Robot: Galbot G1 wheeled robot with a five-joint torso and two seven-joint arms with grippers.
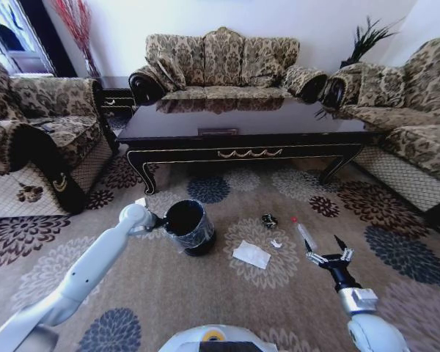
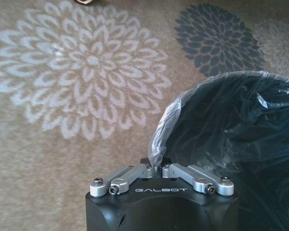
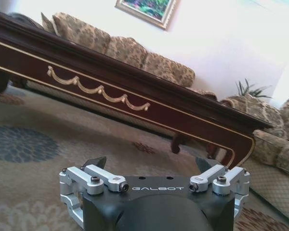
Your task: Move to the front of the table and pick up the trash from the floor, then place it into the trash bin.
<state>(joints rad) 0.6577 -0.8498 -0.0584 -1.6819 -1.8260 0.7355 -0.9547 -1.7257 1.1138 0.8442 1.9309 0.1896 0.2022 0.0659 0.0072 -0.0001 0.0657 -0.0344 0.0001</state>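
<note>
Patterned sofas ring a flowered floor (image 1: 227,293), with the dark table (image 1: 242,125) just ahead. The left gripper (image 2: 157,168) has its jaws pinched on the liner rim of the trash bin (image 1: 189,226), which stands on the carpet. The right gripper (image 1: 328,257) hovers low with jaws spread, near the red-capped tube (image 1: 303,233). The white tissue (image 1: 251,254), a tiny scrap (image 1: 276,243) and the dark wrapper (image 1: 269,220) lie between bin and tube.
</note>
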